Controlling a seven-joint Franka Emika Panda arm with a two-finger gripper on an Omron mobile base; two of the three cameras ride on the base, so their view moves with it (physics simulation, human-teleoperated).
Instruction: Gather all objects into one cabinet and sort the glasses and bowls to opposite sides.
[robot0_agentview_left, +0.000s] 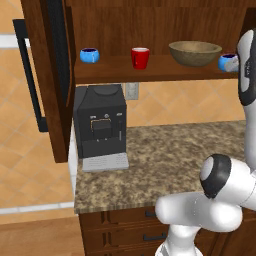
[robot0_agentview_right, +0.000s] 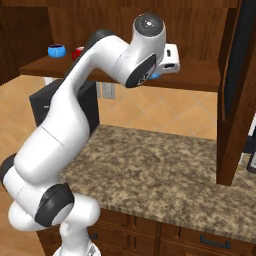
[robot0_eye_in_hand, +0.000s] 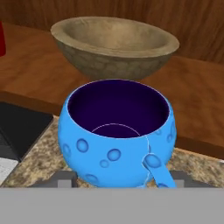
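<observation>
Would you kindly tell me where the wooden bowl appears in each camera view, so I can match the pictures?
Left base view: wooden bowl on the cabinet shelf, upper right, right of the red cup.
Right base view: I cannot make it out.
Hand view: top centre, behind the blue mug.
Shared landmark: the cabinet shelf.

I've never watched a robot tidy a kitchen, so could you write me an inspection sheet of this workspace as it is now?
Surface: speckled granite counter, cabinet shelf above.
Job's things: on the shelf, blue mug left, red cup, wooden bowl; second blue mug at the gripper, bowl behind it.
Clutter: black coffee machine on the counter.
Gripper: gripper jaws either side of that mug; grip unclear.
Cables: nothing seen.
Surroundings: open cabinet door, drawers, tiled wall.
</observation>
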